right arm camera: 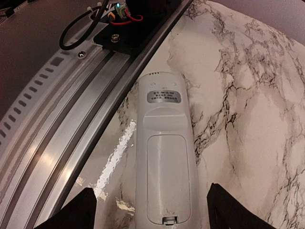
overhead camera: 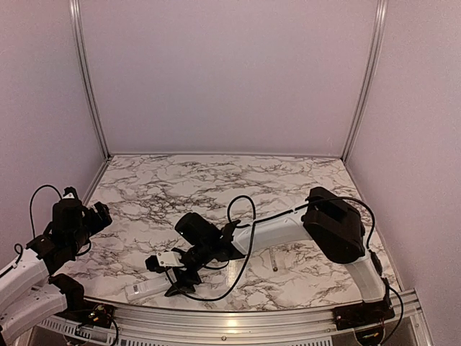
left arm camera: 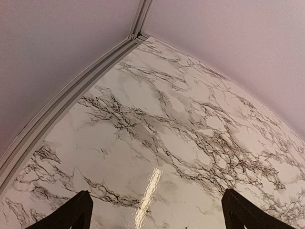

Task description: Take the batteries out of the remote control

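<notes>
1. Dark fingertips [right arm camera: 81,212] of the right gripper [right arm camera: 157,212] frame the bottom of the right wrist view. They are spread wide and hold nothing, one on each side of the remote control [right arm camera: 164,157], and neither appears to touch it.
2. Lying flat on the marble table [right arm camera: 248,95], the remote is back side up, at the near edge just beside the aluminium rail [right arm camera: 71,143]. From overhead it sits left of centre, under the reaching right arm.
3. A small grey label [right arm camera: 163,95] sits toward the remote's far end. The battery cover [right arm camera: 164,176] fills the end nearer the gripper, with its latch [right arm camera: 165,220] between the fingertips.
4. That cover is shut, so the batteries are hidden inside and I cannot see them.
5. Off to the left, the left gripper [left arm camera: 157,214] hangs over bare marble, well apart from the remote. Its jaws are wide open and empty.
6. My read is that the task is at its first step: getting the cover off. No battery is out yet.
7. The next move probably calls for pressing the latch and sliding the cover clear.
8. The slim remote looks likely to skid on the glossy marble, so the idle left arm may need to come across and pin it.
</notes>
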Robot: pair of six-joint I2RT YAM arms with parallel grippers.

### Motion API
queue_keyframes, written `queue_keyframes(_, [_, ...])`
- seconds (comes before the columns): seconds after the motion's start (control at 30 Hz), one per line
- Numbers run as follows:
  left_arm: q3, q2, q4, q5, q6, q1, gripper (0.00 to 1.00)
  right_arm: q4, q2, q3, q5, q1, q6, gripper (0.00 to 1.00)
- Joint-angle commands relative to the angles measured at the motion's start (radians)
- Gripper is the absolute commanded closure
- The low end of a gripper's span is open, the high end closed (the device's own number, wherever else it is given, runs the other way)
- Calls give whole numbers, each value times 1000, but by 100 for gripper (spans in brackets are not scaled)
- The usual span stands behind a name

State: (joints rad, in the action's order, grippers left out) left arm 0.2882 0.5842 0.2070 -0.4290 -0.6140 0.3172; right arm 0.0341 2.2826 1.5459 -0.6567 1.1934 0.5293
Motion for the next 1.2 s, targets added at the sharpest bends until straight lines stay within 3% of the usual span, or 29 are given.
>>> queue_keyframes(0.0, [-12,9,-8,-16,3,3,1,-18,45,54,-4,-2,-6,23])
queue_keyframes(0.37, [-11,30,-26,-13,8,3,1,-5,119,88,37,-2,-14,38])
queue_keyframes(0.5, [-8,42,-31,-13,10,3,1,17,120,85,51,-1,6,49])
queue_keyframes(0.63, [-8,51,-38,-13,12,3,1,20,117,74,55,-1,15,51])
queue_keyframes(0.83, [-3,76,-45,-13,14,3,1,11,103,50,45,-2,18,70])
queue_keyframes(1.17, [2,101,-53,-13,13,3,1,-6,60,0,92,-1,25,80])
